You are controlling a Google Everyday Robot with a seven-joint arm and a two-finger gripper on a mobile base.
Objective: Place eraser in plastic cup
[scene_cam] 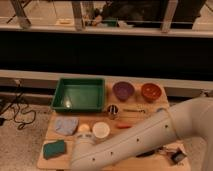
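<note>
Matt wood tbl (134, 104) — glossy plast. tray (80, 97), shiny metal cup (113, 109)

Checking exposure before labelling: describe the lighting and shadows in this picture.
Camera view: soft dim light on the wooden table, no glare; a black band behind is unlit; the white robot arm is brightest, hiding the gripper beneath its end at the table's front left.

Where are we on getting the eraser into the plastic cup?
Done: nothing yet; the white plastic cup shows no black eraser inside. In hand: the arm reaches across the front of the table, its claw hidden under its end beside the green sponge; the eraser is out of view, probably beneath. Left: grasp, lift, carry to the cup, release.
</note>
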